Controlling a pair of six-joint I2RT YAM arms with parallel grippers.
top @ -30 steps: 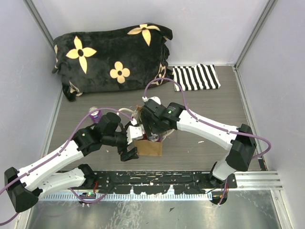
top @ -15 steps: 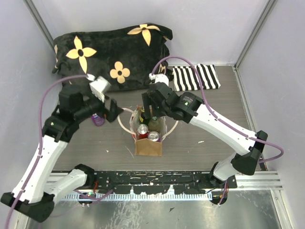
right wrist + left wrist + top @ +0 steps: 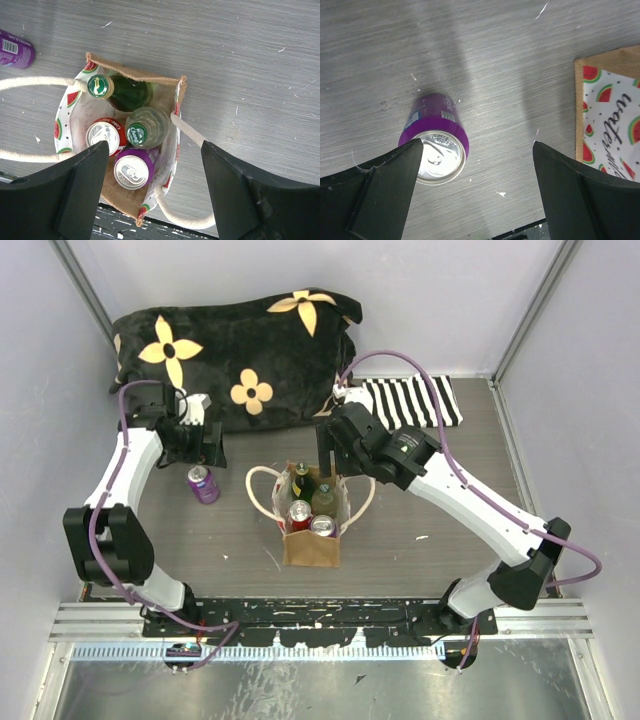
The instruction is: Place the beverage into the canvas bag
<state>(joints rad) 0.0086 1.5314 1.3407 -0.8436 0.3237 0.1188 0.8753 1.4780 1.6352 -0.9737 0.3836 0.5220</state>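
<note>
The step in hand is judged to be the pickup of one more beverage: a purple aluminium drink can (image 3: 203, 483) stands upright on the grey wood-grain table (image 3: 445, 529), outside and to the left of the small tan canvas bag with cream loop handles and a watermelon-print panel (image 3: 312, 550), near it but not touching. The left end effector (image 3: 477, 145) hovers above this can with its fingers spread apart and nothing between them. In the left wrist view the can sits off-centre, its rim partly overlapped by the finger on the left of that view. The right end effector (image 3: 155, 145) hangs over the bag mouth, fingers likewise apart and empty. The bag already contains a dark green glass bottle (image 3: 125, 92), a clear bottle with a green cap (image 3: 145, 127), a red-topped can (image 3: 105, 135) and a second purple can (image 3: 132, 170). The next move calls for shifting the left end effector sideways until the standing can lies midway between the fingers, then descending and closing on the can body. Free room inside the bag appears limited, so the drop point needs choosing with care, and the right arm would have to clear the opening first.
</note>
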